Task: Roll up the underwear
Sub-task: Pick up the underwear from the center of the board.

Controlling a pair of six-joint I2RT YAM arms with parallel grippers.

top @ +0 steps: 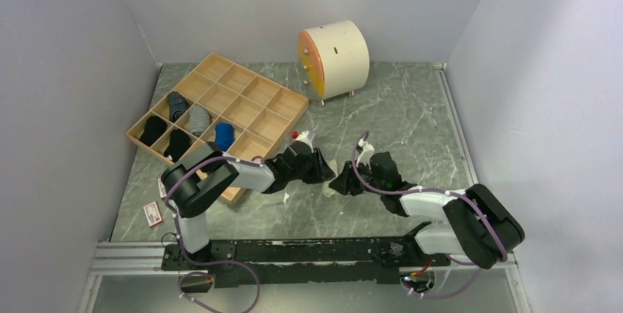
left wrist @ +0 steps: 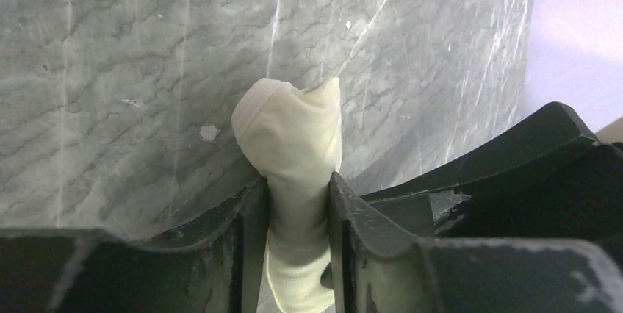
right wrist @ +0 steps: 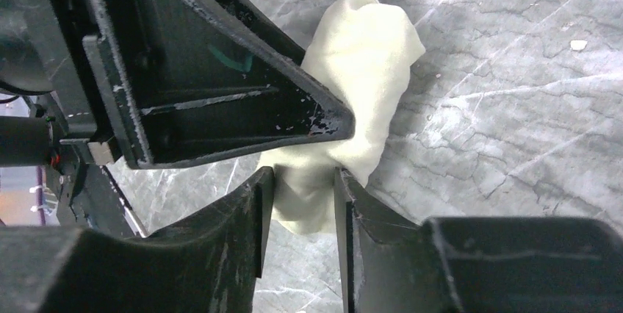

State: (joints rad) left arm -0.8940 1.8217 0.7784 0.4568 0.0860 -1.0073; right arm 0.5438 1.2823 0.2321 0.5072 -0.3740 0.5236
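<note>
I've got my left hand (left wrist: 295, 188) clamped on one end of the cream underwear (left wrist: 290, 129), my right hand (right wrist: 303, 181) on the other. It's bunched between them, low over the bench (left wrist: 110, 70), ready for tight rolling, I judge.

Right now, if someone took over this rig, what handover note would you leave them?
Left fingers: shut on the underwear.
Right fingers: shut on the same piece, from the opposite side.
Underwear: a cream bunch at the middle of the table, pinched between both arms.
Done: cloth gathered into a narrow bundle.
Left: it looks bunched rather than neatly rolled; tighten the roll, then release.
</note>
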